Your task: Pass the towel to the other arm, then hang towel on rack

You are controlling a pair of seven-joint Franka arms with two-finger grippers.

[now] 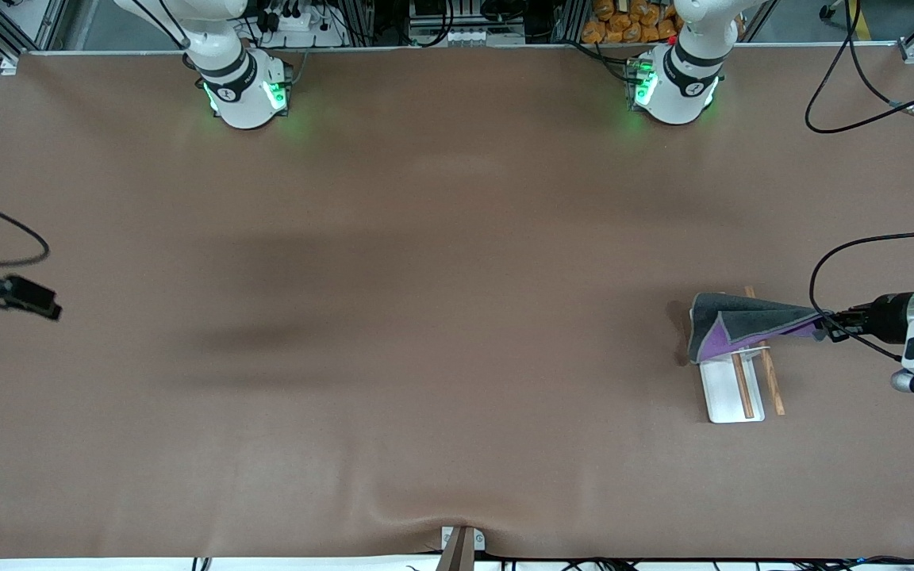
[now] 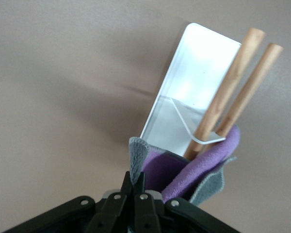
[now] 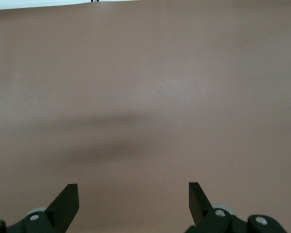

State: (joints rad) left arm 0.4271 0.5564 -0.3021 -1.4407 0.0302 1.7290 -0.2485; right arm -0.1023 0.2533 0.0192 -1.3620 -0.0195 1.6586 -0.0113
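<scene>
The towel (image 1: 731, 325) lies draped over the part of the rack (image 1: 723, 392) farther from the front camera, dark grey face up and purple showing at a fold. One corner is stretched out toward the left arm's end of the table. My left gripper (image 1: 826, 325) is shut on that corner. In the left wrist view my left gripper (image 2: 137, 177) pinches the grey edging of the towel (image 2: 199, 170), with the rack's white base (image 2: 194, 77) and two wooden rods (image 2: 235, 92) past it. My right gripper (image 1: 56, 311) is open and empty over bare table at the right arm's end, as the right wrist view (image 3: 132, 187) shows.
A black cable (image 1: 822, 277) loops beside the left wrist. A small bracket (image 1: 461, 543) sits at the table edge nearest the front camera. The brown mat (image 1: 425, 317) covers the table between the two grippers.
</scene>
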